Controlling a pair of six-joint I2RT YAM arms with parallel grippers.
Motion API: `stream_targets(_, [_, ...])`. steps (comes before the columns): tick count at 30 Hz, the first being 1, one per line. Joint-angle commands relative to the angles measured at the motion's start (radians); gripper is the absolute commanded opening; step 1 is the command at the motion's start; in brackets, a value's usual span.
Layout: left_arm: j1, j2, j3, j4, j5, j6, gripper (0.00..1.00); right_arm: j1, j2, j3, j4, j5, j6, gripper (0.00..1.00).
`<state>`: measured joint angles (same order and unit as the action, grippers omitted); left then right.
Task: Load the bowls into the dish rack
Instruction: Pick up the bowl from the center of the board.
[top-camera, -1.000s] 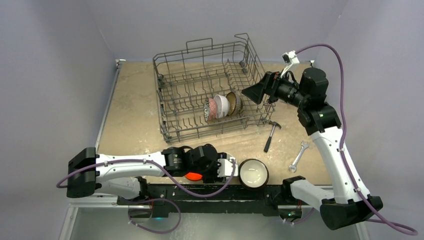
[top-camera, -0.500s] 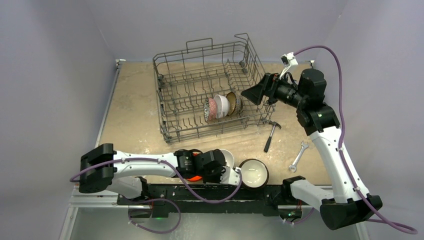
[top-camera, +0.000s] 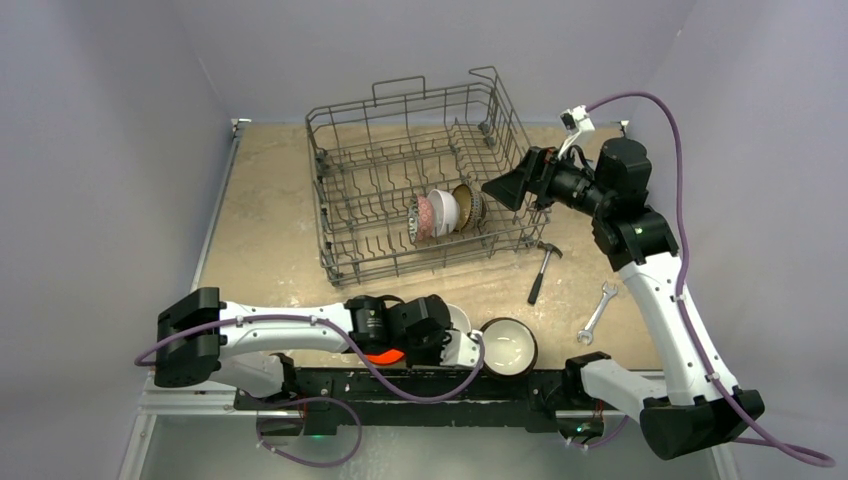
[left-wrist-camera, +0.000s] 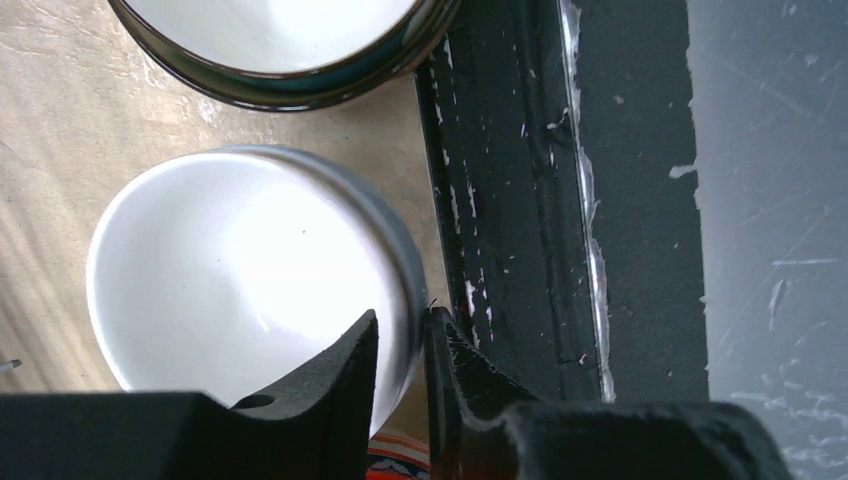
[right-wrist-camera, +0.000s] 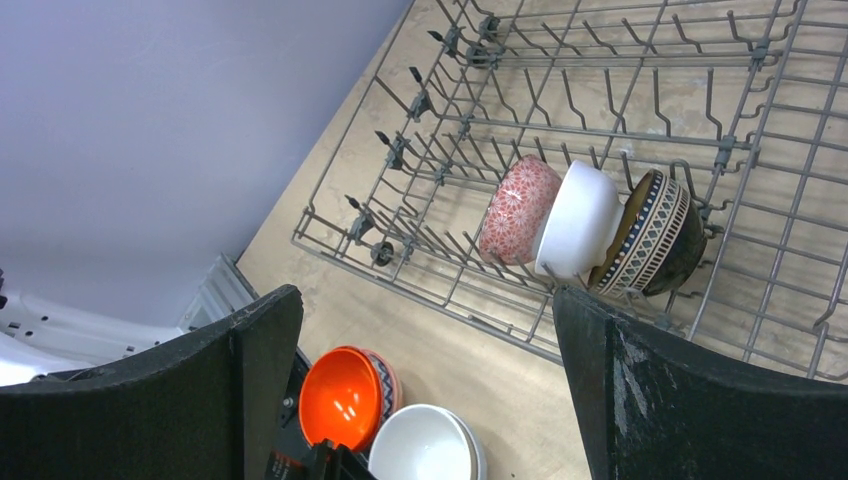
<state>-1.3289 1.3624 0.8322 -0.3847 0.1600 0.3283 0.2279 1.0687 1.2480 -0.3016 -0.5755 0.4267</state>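
The dark-grey wire dish rack (top-camera: 400, 180) stands at the back middle and also shows in the right wrist view (right-wrist-camera: 600, 130). It holds three bowls on edge: red-patterned (right-wrist-camera: 515, 205), white (right-wrist-camera: 580, 220) and dark patterned (right-wrist-camera: 655, 235). My left gripper (left-wrist-camera: 400, 335) is shut on the near rim of a white bowl (left-wrist-camera: 240, 270), one finger inside and one outside. This bowl sits at the near edge (top-camera: 458, 318). An orange bowl (top-camera: 385, 352) is to its left. A dark bowl with a cream inside (top-camera: 507, 346) is to its right. My right gripper (top-camera: 510, 185) is open and empty above the rack's right side.
A hammer (top-camera: 543, 268) and a wrench (top-camera: 598, 312) lie on the table right of the rack. A black mounting strip (left-wrist-camera: 560, 200) runs along the near edge, right beside the white bowl.
My left gripper has hardly moved along the near edge, and the white bowl still shows beside it. The right arm has hardly moved.
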Motion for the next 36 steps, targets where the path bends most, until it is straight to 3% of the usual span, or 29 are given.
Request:
stream_targets(1, [0.000, -0.036, 0.044, 0.063, 0.036, -0.028, 0.26, -0.001, -0.003, -0.004, 0.033, -0.029, -0.002, 0.97])
stream_targets(5, [0.000, -0.034, 0.023, 0.088, 0.034, -0.035, 0.32, -0.001, -0.006, -0.005, 0.030, -0.027, 0.000, 0.97])
stream_targets(25, [-0.013, 0.026, 0.024, 0.081, 0.124, -0.004, 0.36, 0.000, -0.004, -0.008, 0.030, -0.023, -0.008, 0.97])
stream_targets(30, [-0.017, 0.040, 0.034, 0.078, 0.102, -0.001, 0.22, -0.001, -0.007, -0.009, 0.030, -0.020, -0.010, 0.97])
stream_targets(34, [-0.017, 0.032, 0.059, 0.066, 0.096, 0.001, 0.01, -0.001, -0.010, -0.006, 0.029, -0.020, -0.010, 0.97])
stream_targets(36, [-0.017, 0.023, 0.069, 0.069, 0.094, -0.008, 0.00, 0.000, -0.009, -0.005, 0.026, -0.019, -0.011, 0.97])
